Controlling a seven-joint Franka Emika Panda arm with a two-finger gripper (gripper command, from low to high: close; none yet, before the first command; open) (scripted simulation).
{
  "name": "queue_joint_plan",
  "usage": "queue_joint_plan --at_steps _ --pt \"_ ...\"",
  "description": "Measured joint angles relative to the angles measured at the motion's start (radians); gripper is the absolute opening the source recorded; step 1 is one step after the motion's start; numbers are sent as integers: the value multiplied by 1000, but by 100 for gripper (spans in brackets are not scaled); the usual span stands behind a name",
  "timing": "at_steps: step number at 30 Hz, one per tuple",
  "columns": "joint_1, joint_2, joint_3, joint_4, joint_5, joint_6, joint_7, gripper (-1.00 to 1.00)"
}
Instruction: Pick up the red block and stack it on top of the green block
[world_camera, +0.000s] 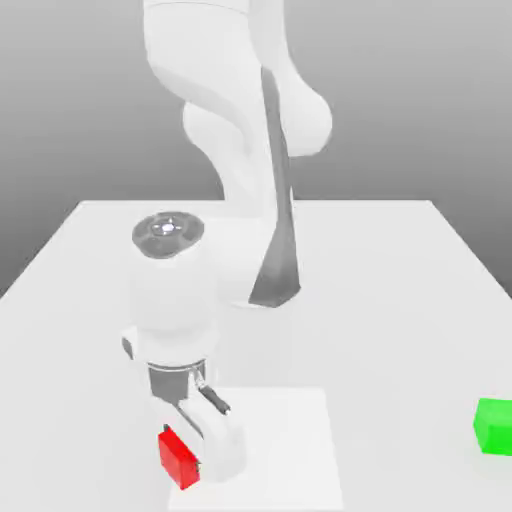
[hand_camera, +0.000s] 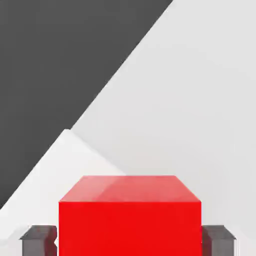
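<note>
From my ext view I see the arm bent down over the white table (world_camera: 400, 260), w/ the gripper (world_camera: 190, 455) low at the near edge, toward the ext view's left. The red block (world_camera: 177, 458) sits right at the fingertips there, partly covered by the white hand body. In the hand view the red block (hand_camera: 130, 220) sits between the two dark fingers (hand_camera: 37, 239), one pressed against each side face, so I read the claw as clamped on the red block. Can't tell whether the block is resting on the table or just off it. The green block (world_camera: 494, 425) is on the table far over on the ext view's right, close to the picture's edge, well apart from the red one & the gripper, nothing on top of it.
</note>
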Motion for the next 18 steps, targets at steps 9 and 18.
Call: queue_joint_plan --at_steps 9,18 --pt "8 -164 43 -17 32 -149 -47 -100" --pt "223 -161 300 63 -44 -246 -246 -100"
